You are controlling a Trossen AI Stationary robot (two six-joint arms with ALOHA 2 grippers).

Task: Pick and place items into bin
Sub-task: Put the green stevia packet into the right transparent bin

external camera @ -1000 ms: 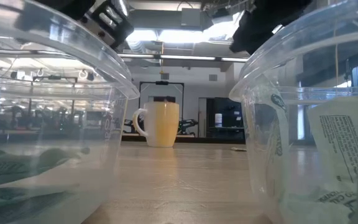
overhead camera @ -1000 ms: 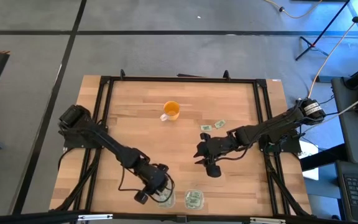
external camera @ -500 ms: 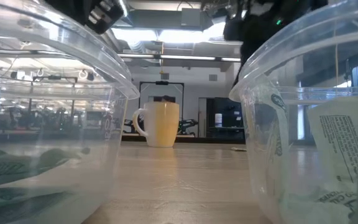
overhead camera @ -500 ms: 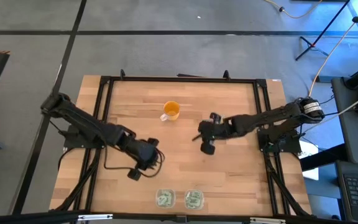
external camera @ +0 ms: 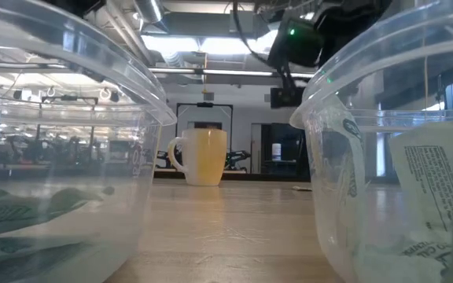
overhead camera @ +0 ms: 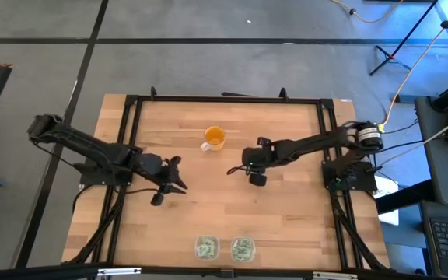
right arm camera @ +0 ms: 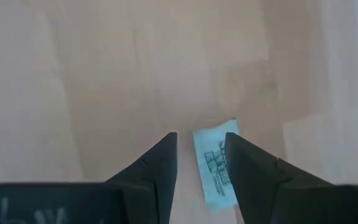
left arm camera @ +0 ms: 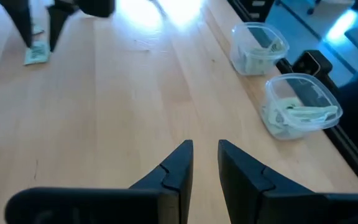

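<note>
Right gripper (right arm camera: 199, 155) hangs mid-bench, fingers parted and empty over a packet (right arm camera: 215, 167). It's off-centre, so closing could flick it away. Left gripper (left arm camera: 205, 163) waits, narrowly open, empty.

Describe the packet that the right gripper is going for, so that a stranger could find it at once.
Start at the orange cup on the wooden table. Beside it the right gripper hangs open, and the packet lies flat on the wood just past its fingertips. Unlike the packets in the two clear bins, it lies loose on the table.
</note>
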